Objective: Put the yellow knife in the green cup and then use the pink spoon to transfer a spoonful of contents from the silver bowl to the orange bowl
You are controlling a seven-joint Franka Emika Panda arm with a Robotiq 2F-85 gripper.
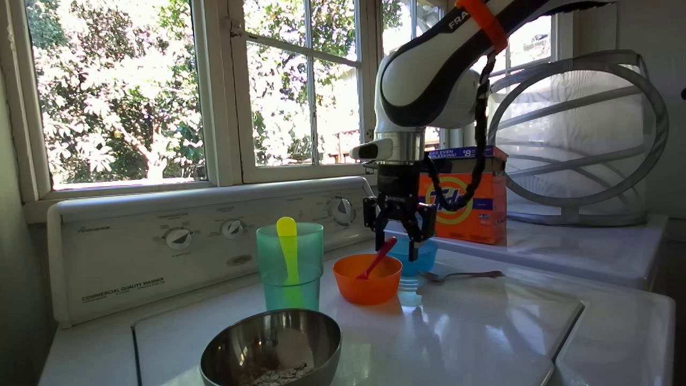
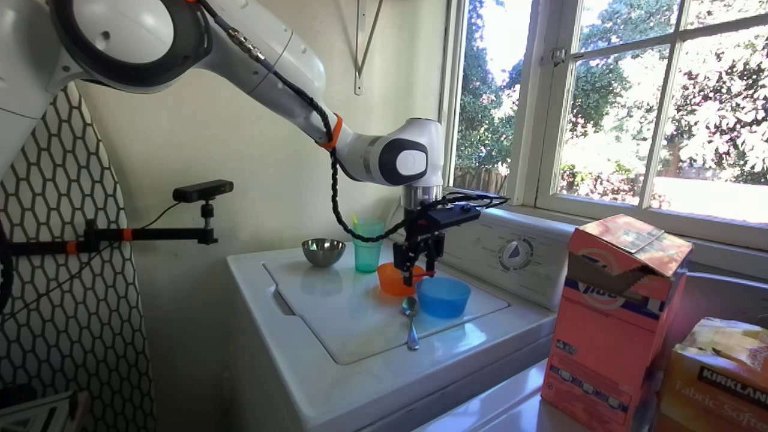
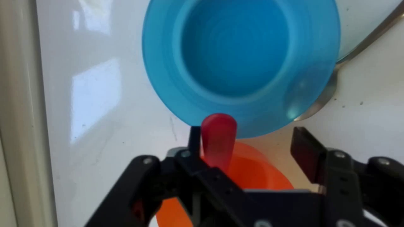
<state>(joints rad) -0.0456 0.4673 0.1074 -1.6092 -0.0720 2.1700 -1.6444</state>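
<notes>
The yellow knife (image 1: 287, 241) stands handle end up in the green cup (image 1: 312, 257); both also show in an exterior view (image 2: 367, 255). The silver bowl (image 1: 230, 343) holds pale flakes. The pink spoon (image 1: 377, 258) leans in the orange bowl (image 1: 368, 289), its handle sticking up over the rim. My gripper (image 1: 396, 250) is open above the orange bowl's edge. In the wrist view the spoon's handle end (image 3: 218, 138) lies between the open fingers (image 3: 247, 134), close to the left finger; I cannot tell if they touch. The spoon's head is hidden there.
A blue bowl (image 2: 444, 297) stands close beside the orange bowl. A metal spoon (image 2: 412, 327) lies beside it on the washer lid. The washer's control panel (image 1: 214, 241) rises behind. A Tide box (image 1: 471, 209) stands on the neighbouring machine, with a Kirkland box (image 2: 714, 384) near it.
</notes>
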